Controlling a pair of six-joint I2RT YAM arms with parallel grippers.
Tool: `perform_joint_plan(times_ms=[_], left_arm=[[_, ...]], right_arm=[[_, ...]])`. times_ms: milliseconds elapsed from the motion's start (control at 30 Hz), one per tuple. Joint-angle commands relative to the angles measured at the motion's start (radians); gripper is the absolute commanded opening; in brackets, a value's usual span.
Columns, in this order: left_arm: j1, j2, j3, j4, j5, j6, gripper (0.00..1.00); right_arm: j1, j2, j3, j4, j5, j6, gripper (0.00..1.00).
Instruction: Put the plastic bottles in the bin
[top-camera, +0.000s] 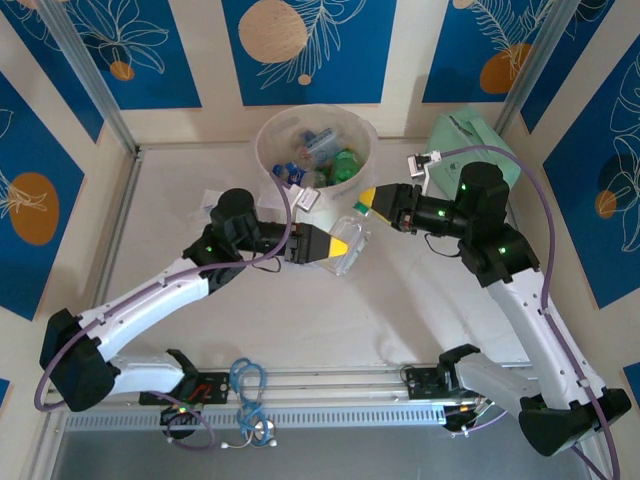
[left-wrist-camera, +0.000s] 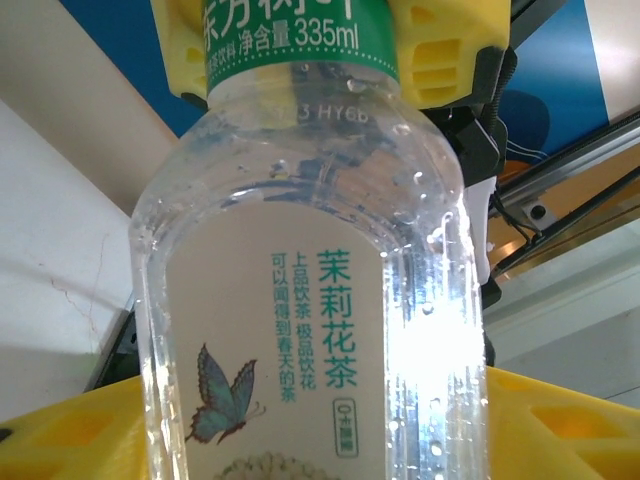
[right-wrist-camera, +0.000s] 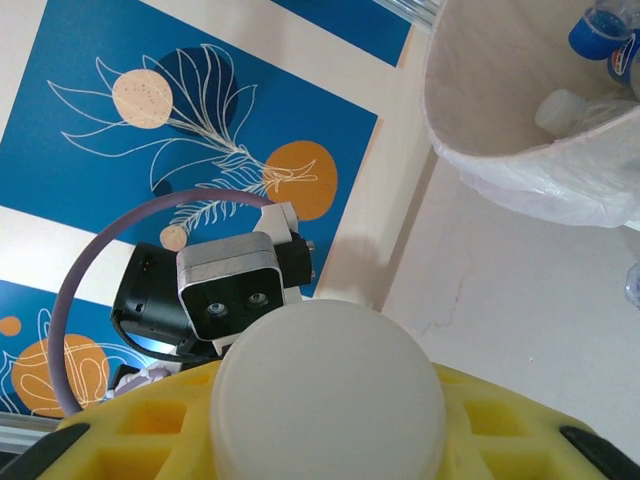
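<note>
Pale tabletop (top-camera: 300, 320) with the round white bin (top-camera: 268, 130) at its far middle; its clear liner hangs over the rim, and it contains several plastic bottles (top-camera: 345, 165), green and blue-labelled. Just in front of the bin, a clear bottle (top-camera: 358, 225) is raised between both claws. The left claw (top-camera: 342, 246) is closing around its body, a yellow finger (left-wrist-camera: 70, 430) on each side. The right claw (top-camera: 366, 201) is clamped on the neck, its fingers (left-wrist-camera: 440, 60) on either side of the green neck label (left-wrist-camera: 300, 35). The white cap (right-wrist-camera: 325, 390) shows in the right wrist view, between that claw's own fingers. Neck label: "净含量 335ml". Body label: "茉莉花茶" in green, beside smaller lines "上品饮茶 极品饮花" and "可以闻得到春天的茶", with a butterfly drawing (left-wrist-camera: 225, 395).
</note>
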Motion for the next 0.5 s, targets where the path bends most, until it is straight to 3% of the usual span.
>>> perform_joint_plan(times_ms=[0,133,267,367,467], left_arm=[[-0.003,-0.009,0.011,0.053,0.021,0.017,0.61],[0.027,-0.010,0.024,0.009,-0.018,0.046,0.55],[0.080,-0.014,0.084,-0.112,-0.076,0.112,0.54],[0.136,-0.019,0.233,-0.433,-0.235,0.293,0.64],[0.186,0.047,0.452,-0.749,-0.449,0.469,0.64]], right_arm=[[0.002,0.000,0.036,-0.026,0.035,-0.020,0.36],[-0.009,-0.009,0.045,-0.068,0.067,-0.025,0.50],[-0.061,-0.028,0.094,-0.282,0.248,-0.051,0.82],[-0.139,-0.045,0.117,-0.435,0.341,-0.068,0.87],[-0.189,-0.071,0.087,-0.477,0.326,-0.087,0.87]])
